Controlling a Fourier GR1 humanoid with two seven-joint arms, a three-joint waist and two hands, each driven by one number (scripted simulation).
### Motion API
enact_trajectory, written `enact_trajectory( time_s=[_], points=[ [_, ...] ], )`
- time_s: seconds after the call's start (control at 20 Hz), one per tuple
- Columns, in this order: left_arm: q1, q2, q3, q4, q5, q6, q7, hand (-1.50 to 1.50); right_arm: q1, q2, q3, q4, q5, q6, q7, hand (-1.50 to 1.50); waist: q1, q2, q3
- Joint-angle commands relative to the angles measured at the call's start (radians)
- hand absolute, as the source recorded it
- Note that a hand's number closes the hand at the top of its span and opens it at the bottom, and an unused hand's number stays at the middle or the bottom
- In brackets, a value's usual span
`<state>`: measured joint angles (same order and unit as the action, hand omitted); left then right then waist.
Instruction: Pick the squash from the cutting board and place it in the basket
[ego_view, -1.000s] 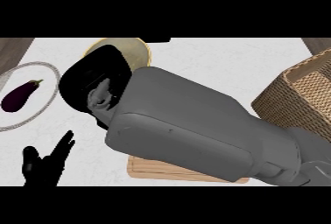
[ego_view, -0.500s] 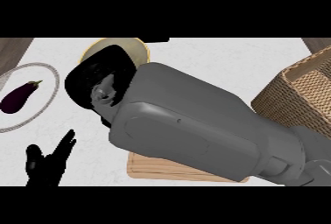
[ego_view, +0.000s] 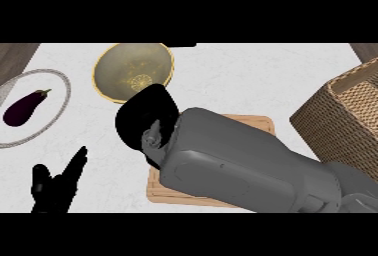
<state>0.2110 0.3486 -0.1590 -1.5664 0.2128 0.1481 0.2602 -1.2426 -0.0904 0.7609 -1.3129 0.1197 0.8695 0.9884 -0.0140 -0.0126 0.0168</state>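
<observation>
head view: right hand (ego_view: 148, 117) reaching over cutting board (ego_view: 255, 122), its forearm covering most of board. cannot tell how right hand's fingers are standing. squash not showing, hidden under arm or hand. left hand (ego_view: 55, 185) resting at lower left, fingers straight, close together. basket (ego_view: 347, 115) sitting at right edge. eggplant (ego_view: 24, 106) lying on plate (ego_view: 63, 82). gold bowl (ego_view: 133, 70) sitting just beyond right hand.

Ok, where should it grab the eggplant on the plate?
Probably around the eggplant's thick purple middle, coming from above with fingers across its width. It lies flat on the plate, slanting, with its thin stem pointing up and right; the body is the widest part to hold.
</observation>
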Motion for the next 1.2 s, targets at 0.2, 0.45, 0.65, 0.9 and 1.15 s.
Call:
enact_trajectory(
  time_s=[0.2,0.45,0.65,0.9,1.15],
  points=[
    [-0.022,-0.021,-0.012,0.062,-0.027,0.002,0.039,0.00,0.140,-0.029,0.086,-0.017,0.131,0.011,0.049,-1.50,0.008,0.012,-0.017],
    [-0.068,-0.028,0.012,0.125,-0.021,-0.032,0.009,0.00,0.220,-0.054,0.087,-0.035,0.207,-0.001,-0.010,-1.50,0.010,0.014,-0.017],
    [-0.070,-0.015,0.036,0.104,-0.018,-0.035,0.037,0.00,0.327,-0.083,0.087,-0.176,0.241,0.016,0.020,-1.50,0.003,0.010,-0.017],
    [-0.053,-0.034,0.043,0.138,-0.020,-0.056,-0.023,0.00,0.387,-0.144,0.093,-0.203,0.339,-0.006,-0.066,-1.50,0.006,0.012,-0.017],
    [-0.056,-0.014,0.071,0.123,-0.011,-0.075,0.003,0.00,0.428,-0.079,0.092,-0.191,0.402,-0.022,-0.063,-1.50,0.011,0.012,-0.017]
  ],
)
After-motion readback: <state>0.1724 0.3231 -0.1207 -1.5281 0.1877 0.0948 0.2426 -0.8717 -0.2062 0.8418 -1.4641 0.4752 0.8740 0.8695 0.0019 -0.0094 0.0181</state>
